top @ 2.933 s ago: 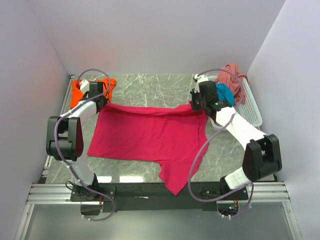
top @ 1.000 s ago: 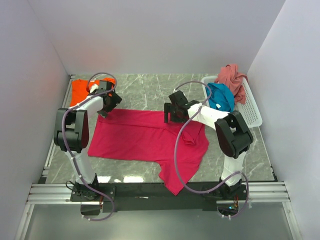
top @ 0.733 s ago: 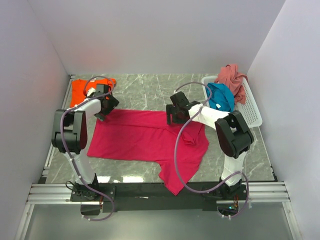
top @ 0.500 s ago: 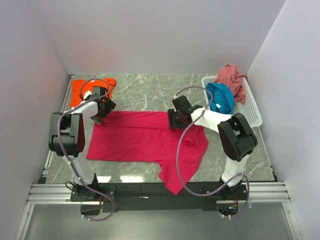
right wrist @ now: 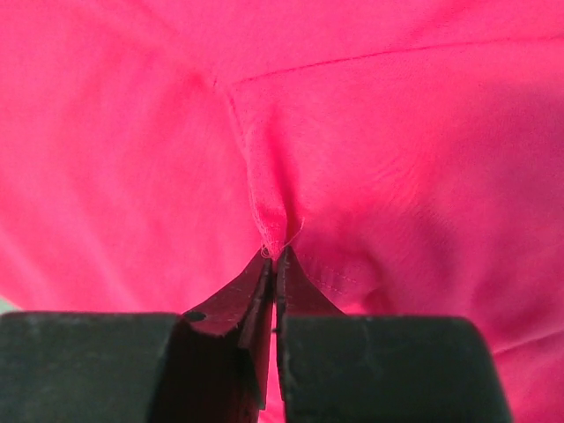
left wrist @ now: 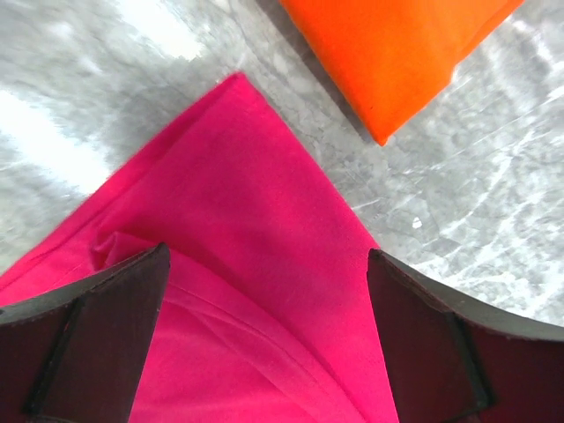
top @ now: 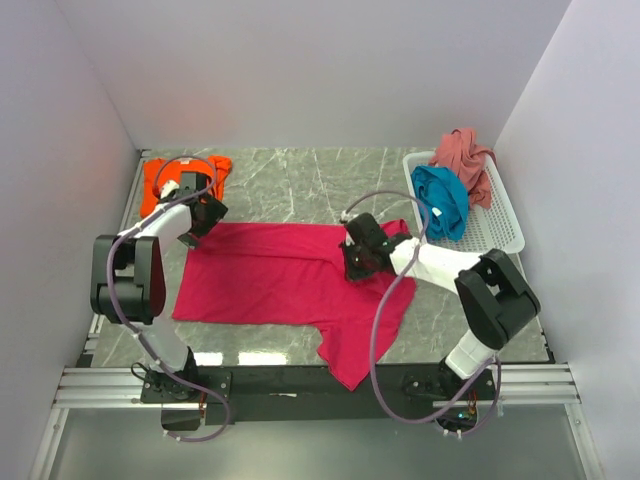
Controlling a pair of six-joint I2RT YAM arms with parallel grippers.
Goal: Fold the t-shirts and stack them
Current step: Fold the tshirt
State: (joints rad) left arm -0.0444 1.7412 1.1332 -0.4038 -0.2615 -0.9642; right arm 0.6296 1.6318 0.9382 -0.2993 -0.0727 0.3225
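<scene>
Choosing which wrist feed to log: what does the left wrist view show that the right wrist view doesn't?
Only the left wrist view: the orange t-shirt, bare marble table, and the open left gripper over a corner of the magenta t-shirt. Only the right wrist view: the right gripper shut on a pinched fold of that shirt. Both: magenta cloth.

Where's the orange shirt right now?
Top view: the orange shirt lies folded in the table's far left corner, just beyond a corner of the red shirt, not touching it.
</scene>
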